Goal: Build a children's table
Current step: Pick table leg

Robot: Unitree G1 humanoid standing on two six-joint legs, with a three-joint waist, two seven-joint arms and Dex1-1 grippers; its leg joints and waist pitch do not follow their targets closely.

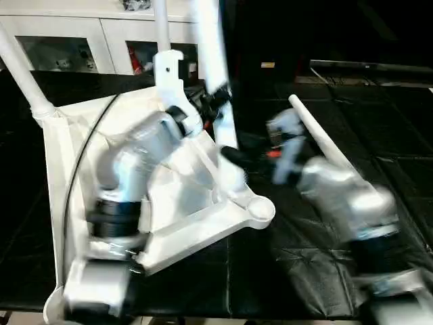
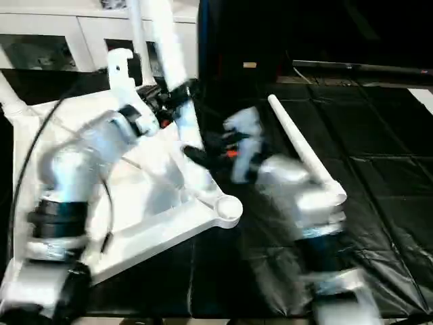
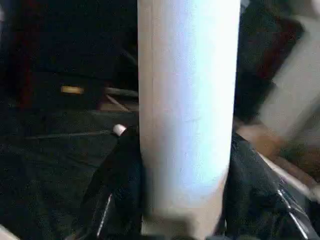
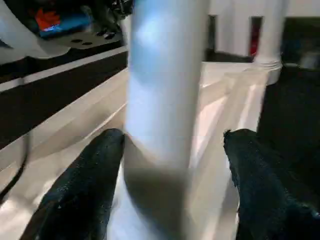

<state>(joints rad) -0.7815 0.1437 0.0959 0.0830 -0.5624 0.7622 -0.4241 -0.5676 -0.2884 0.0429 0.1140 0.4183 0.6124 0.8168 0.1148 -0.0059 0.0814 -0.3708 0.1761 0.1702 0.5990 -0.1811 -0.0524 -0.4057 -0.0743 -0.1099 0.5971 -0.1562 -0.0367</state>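
The white table top (image 1: pixel 59 169) lies upside down on the black surface, ribs up. One leg (image 1: pixel 24 74) stands in its far-left corner and another (image 1: pixel 161 27) at the back. My left gripper (image 1: pixel 215 101) is shut on a third leg (image 1: pixel 216 54), held nearly upright; both black fingers (image 3: pixel 117 170) press its sides. My right gripper (image 1: pixel 233 156) is lower on the same leg (image 4: pixel 160 75) and stands open, with a gap beside one finger (image 4: pixel 260 180). The leg's lower end is blurred, close to the empty corner socket (image 1: pixel 259 210). A loose leg (image 1: pixel 325 139) lies to the right.
A white glass-door cabinet (image 1: pixel 67 40) stands behind the work surface. A black cable (image 1: pixel 81 162) runs across the table top beside my left forearm. Black padded covering (image 1: pixel 379 122) spreads to the right around the loose leg.
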